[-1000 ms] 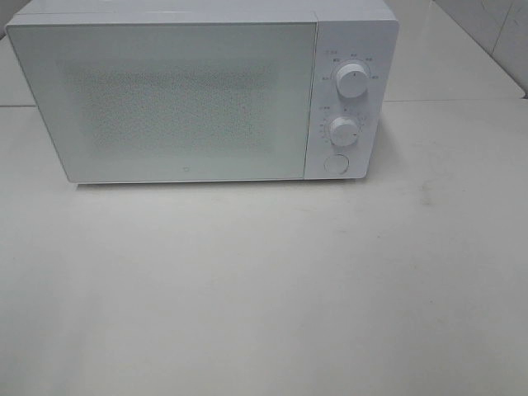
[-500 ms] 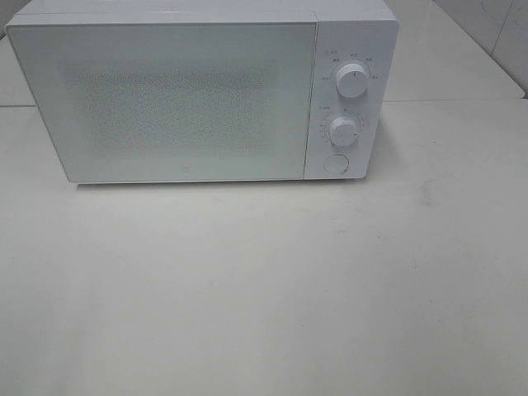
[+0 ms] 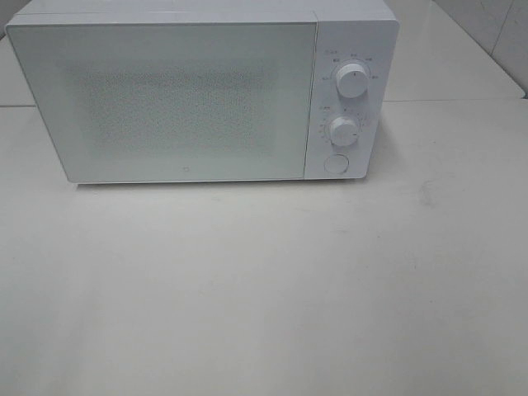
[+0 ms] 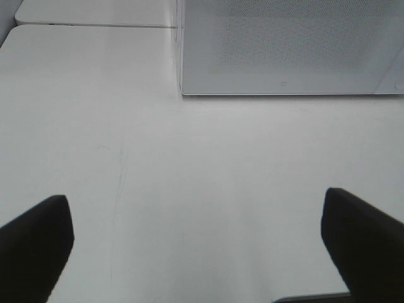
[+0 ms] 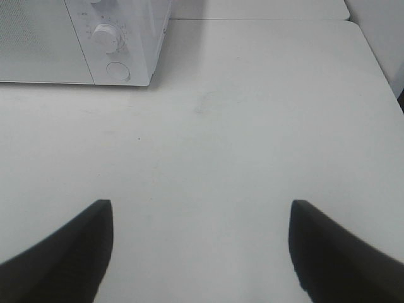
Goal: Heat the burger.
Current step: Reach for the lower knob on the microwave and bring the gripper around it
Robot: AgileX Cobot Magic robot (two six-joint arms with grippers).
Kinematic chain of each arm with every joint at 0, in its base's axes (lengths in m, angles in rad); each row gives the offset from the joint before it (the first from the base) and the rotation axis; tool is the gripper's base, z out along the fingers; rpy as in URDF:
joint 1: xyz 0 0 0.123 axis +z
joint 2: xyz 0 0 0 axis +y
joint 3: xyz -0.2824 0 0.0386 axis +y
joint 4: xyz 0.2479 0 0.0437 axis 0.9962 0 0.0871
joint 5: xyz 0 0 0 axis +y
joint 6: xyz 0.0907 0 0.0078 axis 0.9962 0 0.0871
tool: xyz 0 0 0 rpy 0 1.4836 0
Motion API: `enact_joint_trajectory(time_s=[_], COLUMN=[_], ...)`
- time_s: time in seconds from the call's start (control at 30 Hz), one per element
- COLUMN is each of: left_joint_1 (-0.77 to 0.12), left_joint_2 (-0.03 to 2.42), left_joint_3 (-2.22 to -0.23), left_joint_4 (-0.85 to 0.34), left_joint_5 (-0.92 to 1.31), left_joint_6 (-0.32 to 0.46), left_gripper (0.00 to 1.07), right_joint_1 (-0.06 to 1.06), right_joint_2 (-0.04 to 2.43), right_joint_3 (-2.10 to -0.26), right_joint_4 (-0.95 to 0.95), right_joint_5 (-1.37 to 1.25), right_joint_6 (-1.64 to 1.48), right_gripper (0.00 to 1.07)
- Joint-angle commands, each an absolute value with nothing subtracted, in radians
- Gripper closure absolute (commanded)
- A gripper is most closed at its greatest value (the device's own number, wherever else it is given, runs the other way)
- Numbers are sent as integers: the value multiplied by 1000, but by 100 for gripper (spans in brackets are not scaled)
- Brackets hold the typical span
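The left gripper was held released, its jaws spread wide with nothing between them; only bare table was seen below it. The right gripper was also parted and empty, over the table as well. Neither gripper was seen in the high view, so both were judged to be drawn back, well apart from the microwave.

The door was shut; two knobs and a round button were found on the panel at its right. The burger was seen in no view; it could not be told whether it lay behind the frosted door or outside the pictures.

The step in hand was judged to be at the panel, and the right gripper was nearer to it. If the door had to be opened, the button should be pressed straight and gently with one fingertip, so that the light microwave was not pushed back; the left gripper should be kept away from the door's swing. If a knob had to be turned, it should be grasped squarely around its rim and rotated without pulling.
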State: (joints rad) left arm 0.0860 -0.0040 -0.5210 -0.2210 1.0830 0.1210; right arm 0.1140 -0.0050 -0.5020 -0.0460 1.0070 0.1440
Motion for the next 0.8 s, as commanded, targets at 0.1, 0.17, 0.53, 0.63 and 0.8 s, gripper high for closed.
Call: enact_joint_trajectory(time_s=[0.1,0.17,0.53,0.63,0.8], left_joint_1=[87,87,87,87,87], left_joint_2=[-22,-22,-22,-22,-22], left_joint_3=[-517,-517,-517,-517,-517], left_joint_4=[-232,-232,-232,-232,-232], left_joint_5=[1070,1070,1070,1070,1070], left_joint_6=[116,116,116,116,116], left_gripper=[6,6,6,6,6], right_joint_1=[110,110,112,112,112], right_joint_2=[-31,-31,-31,-31,9], right_joint_3=[-500,-500,-500,-502,-544], right_joint_4=[-48,-48,-50,-50,-47], right_joint_5=[995,995,995,992,928], right_joint_6=[150,150,150,151,151], right_gripper=[32,32,32,32,32])
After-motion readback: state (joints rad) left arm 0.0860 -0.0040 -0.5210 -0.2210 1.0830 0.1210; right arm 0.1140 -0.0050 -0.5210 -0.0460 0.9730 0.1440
